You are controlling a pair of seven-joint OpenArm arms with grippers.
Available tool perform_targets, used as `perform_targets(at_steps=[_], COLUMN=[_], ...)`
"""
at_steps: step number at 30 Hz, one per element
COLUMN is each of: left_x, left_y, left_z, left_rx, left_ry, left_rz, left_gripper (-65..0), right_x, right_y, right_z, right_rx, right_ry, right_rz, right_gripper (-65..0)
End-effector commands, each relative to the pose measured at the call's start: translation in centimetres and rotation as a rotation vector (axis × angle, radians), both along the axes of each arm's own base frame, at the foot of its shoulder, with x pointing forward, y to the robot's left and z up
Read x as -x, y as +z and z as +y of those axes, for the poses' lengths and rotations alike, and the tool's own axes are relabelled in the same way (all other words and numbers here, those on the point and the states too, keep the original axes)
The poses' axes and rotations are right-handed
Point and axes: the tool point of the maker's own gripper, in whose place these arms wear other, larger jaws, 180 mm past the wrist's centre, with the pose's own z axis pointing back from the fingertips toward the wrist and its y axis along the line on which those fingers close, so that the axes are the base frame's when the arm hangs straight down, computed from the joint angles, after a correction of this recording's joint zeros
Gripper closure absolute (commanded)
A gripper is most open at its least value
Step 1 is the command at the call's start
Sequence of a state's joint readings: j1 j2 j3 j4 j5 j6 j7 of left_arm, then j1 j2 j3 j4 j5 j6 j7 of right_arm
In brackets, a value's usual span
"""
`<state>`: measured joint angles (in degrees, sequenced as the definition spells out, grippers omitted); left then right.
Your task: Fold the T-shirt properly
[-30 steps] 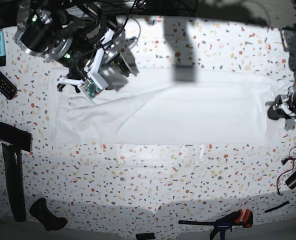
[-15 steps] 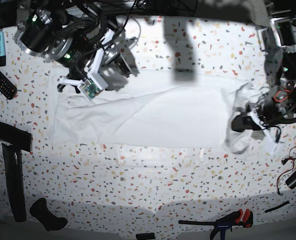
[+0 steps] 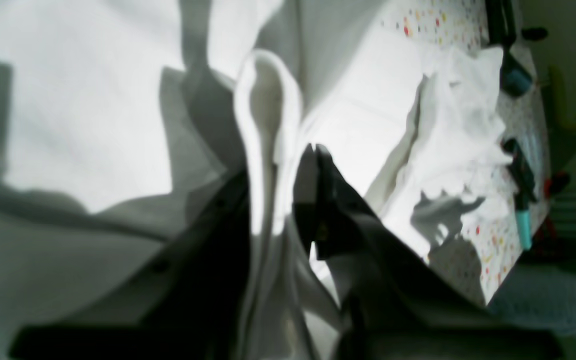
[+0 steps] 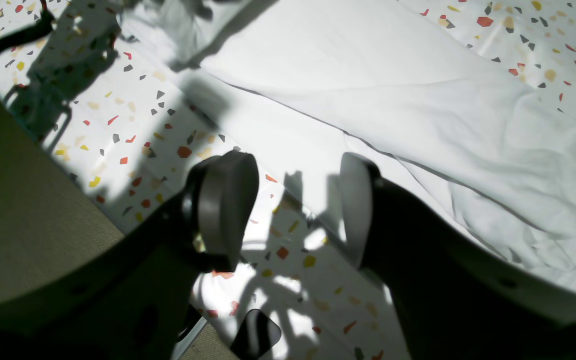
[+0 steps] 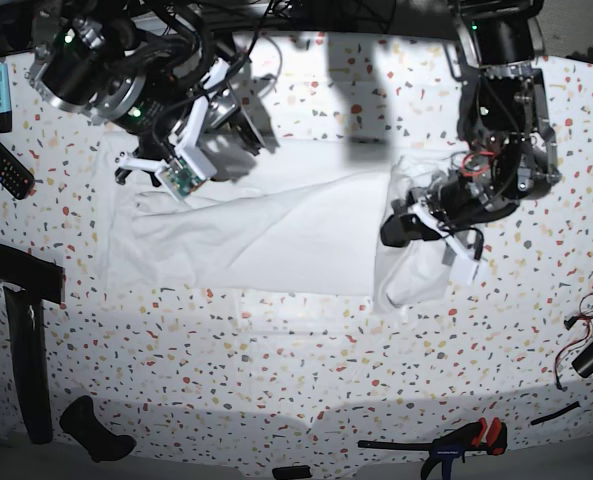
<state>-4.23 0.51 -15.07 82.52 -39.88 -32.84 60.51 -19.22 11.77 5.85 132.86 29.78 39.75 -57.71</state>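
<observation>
T-shirt spread across table, mid-depth. Left gripper at shirt's right end in base view, pinched on raised cloth above flat part. Right gripper behind shirt's left part, jaws apart over table. Remote at left edge; clamp at front right.

The left gripper is being held low over mid-table, its jaws pinched on a fold of the T-shirt, with the arm bent down from the far edge. The right gripper is being held above the table, jaws apart and empty.
</observation>
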Motion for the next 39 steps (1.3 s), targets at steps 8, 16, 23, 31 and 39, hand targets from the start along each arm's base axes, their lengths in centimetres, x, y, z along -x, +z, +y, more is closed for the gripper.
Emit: perform_targets(at_steps=[8,16,23,31,39], left_x=[-1.6,-1.7,-1.8,-1.7,-1.6], left_y=[2.8,3.5,3.6,8.2,6.3], left_z=[-0.1,-0.4,-0.4,-2.0,-0.4], left_rx=[0.072,0.120,0.124,0.412,0.244], left_ry=[0.024,0.027,0.028,0.010,-0.024], left_rz=[-0.087,-0.101,-0.102,-0.160,-0.163], left_gripper=[0.0,0.0,-13.1,-26.9,-26.9], right_x=[-0.1,-0.1,-0.1,-0.4,-4.0], right_y=[1.1,1.1,1.1,1.3,3.6], right_z=[0.4,0.4,0.4,0.2,-5.1], right_rx=[-0.023,-0.023,-0.023,-0.014,0.017], right_ry=[0.016,0.015,0.015,0.010,-0.220], right_rz=[-0.041,-0.042,-0.042,-0.054,-0.141], right_gripper=[-30.6,-30.6,-30.6,-30.6,-30.6])
